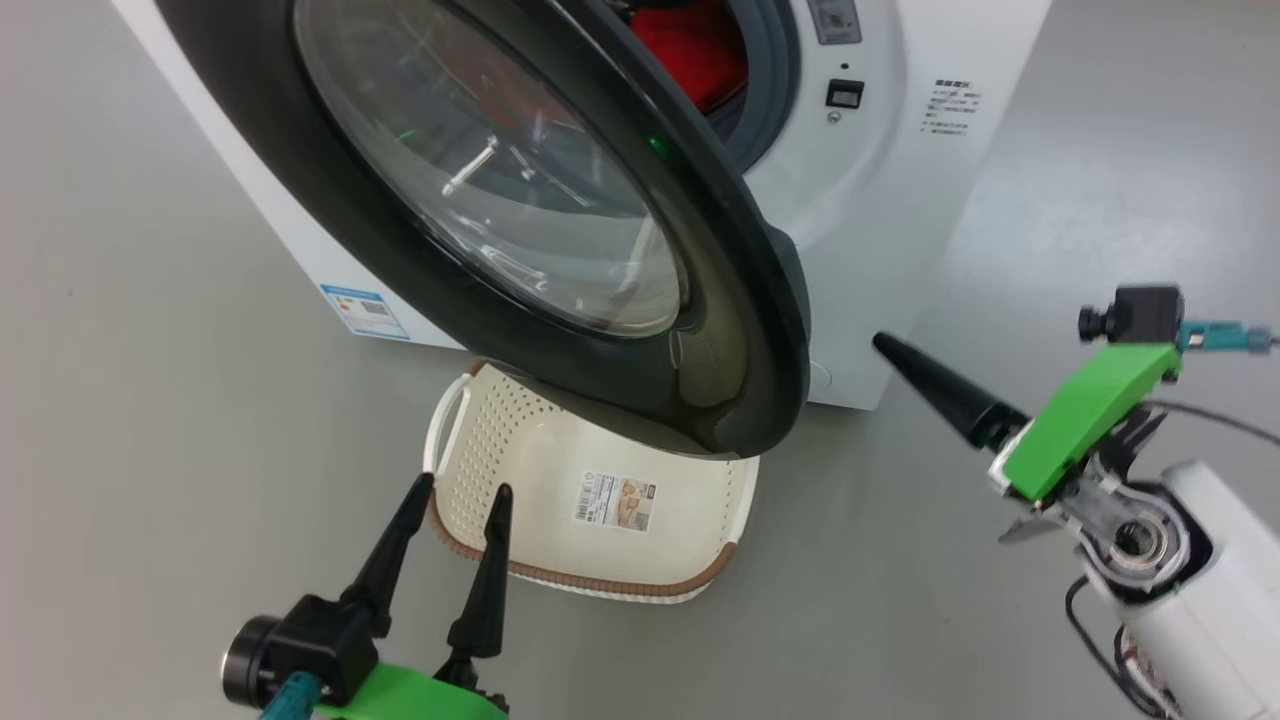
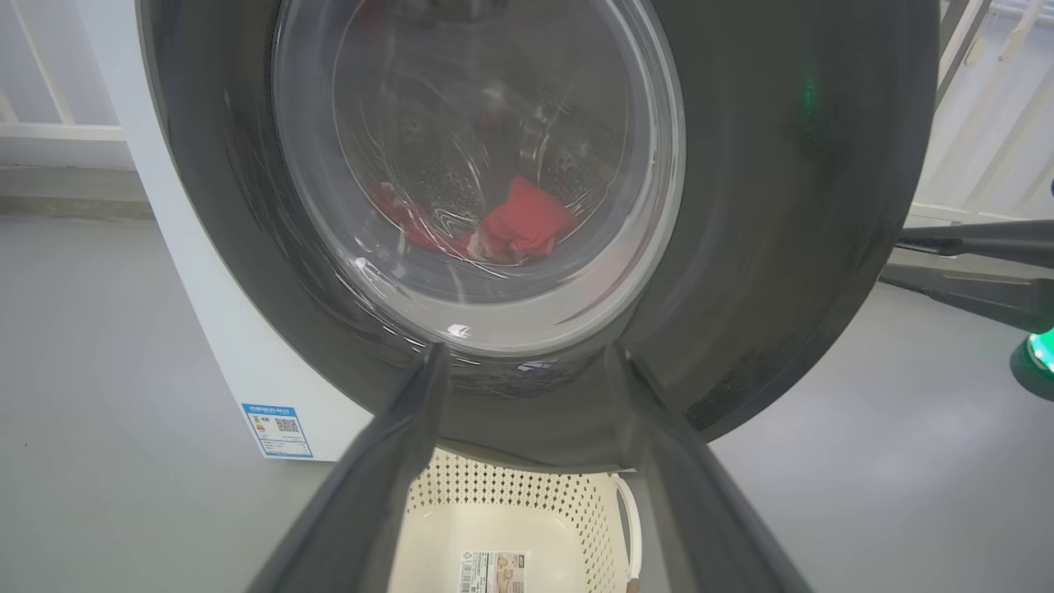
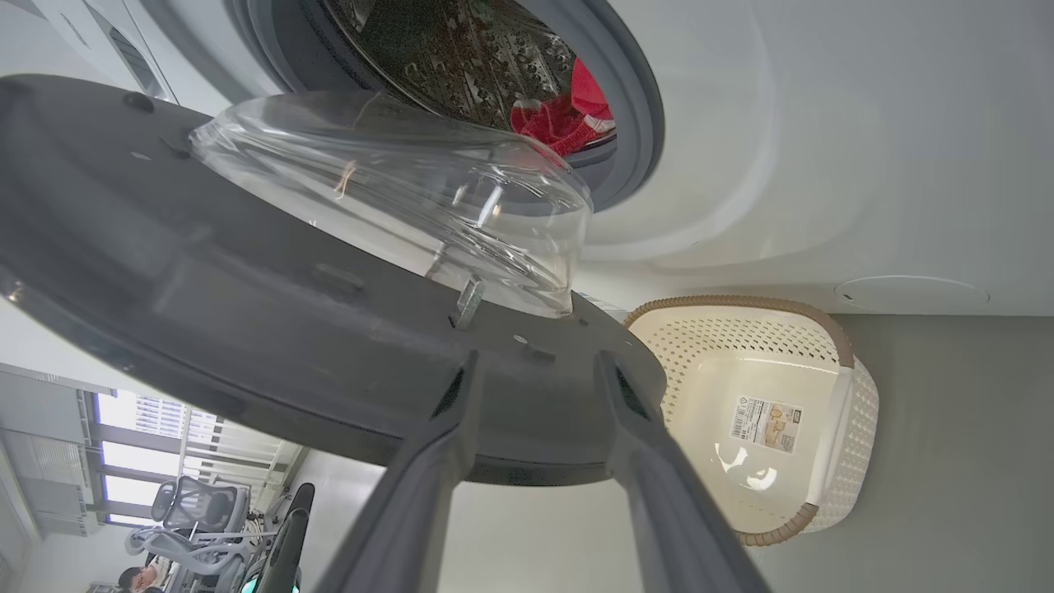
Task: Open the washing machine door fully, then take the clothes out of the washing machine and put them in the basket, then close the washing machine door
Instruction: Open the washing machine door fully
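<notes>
**Nothing grabbed yet**

Left claw [image 1: 464,487] spread wide, empty, basket [image 1: 520,450] just past its tips. Right claw [image 1: 882,343] parted too, empty, just off the washing machine door [image 1: 740,300] rim. Clothes [image 1: 690,50] lie beyond both, in the washing machine [image 1: 900,200].

My head cam sits high, looking fwd and down on the door [image 1: 500,170] outer face, with the basket [image 1: 480,430] under it on the floor [image 1: 150,450]. L wrist cam is low and v. close, facing fwd thru the glass. R wrist cam, rolled sideways, gives me the door's inner side from near its free edge. All 3 share door, basket and red clothes [image 1: 690,50].
</notes>
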Controlling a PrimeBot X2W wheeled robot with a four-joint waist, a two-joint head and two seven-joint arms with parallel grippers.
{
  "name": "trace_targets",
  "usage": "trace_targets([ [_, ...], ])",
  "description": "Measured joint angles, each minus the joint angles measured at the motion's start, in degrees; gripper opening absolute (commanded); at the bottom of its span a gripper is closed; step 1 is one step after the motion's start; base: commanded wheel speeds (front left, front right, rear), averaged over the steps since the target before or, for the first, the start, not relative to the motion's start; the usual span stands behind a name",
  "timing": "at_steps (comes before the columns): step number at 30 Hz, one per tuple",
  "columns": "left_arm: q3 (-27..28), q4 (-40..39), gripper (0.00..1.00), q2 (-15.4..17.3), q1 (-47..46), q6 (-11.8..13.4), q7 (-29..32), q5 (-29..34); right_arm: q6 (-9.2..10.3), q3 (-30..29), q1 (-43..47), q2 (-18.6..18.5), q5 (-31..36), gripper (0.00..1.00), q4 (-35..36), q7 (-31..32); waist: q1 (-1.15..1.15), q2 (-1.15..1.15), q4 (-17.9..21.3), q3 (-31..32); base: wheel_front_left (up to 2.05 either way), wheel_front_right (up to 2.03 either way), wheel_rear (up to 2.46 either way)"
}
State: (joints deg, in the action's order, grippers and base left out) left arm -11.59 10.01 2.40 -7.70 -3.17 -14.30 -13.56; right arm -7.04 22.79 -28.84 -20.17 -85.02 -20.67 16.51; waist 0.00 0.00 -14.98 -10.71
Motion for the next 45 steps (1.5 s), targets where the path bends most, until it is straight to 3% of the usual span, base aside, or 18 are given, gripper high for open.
trace_targets([
  [26, 3.87, 1.66, 1.00, 0.04, 3.33, -1.98, 0.00, 1.93, -0.01, 8.06, 17.28, -1.55, 3.27, 1.00, 2.68, -22.72, 0.00, 0.00, 5.55, 2.12, 0.00, 0.00, 0.00],
  [36, 4.54, 1.86, 1.00, 0.04, 4.17, -2.00, 0.00, 1.94, -0.01, 11.04, 18.08, -4.10, 11.18, 1.00, -0.98, -30.30, 0.00, 0.00, 6.57, 2.18, 0.00, 0.00, 0.00],
  [41, 5.17, 1.96, 1.00, 0.04, 4.26, -2.00, 0.00, 1.94, -0.01, 3.72, 18.18, -2.21, 20.94, 1.00, -2.70, -30.72, 0.00, 0.00, 7.17, 1.99, 0.00, 0.00, 0.00],
  [45, 5.63, 2.02, 1.00, 0.05, 4.26, -2.41, 0.00, 1.94, -0.01, -4.70, 21.19, 2.59, 29.94, 1.00, -2.10, -30.90, 0.00, 0.00, 7.48, 2.01, 0.00, 0.00, 0.00],
])
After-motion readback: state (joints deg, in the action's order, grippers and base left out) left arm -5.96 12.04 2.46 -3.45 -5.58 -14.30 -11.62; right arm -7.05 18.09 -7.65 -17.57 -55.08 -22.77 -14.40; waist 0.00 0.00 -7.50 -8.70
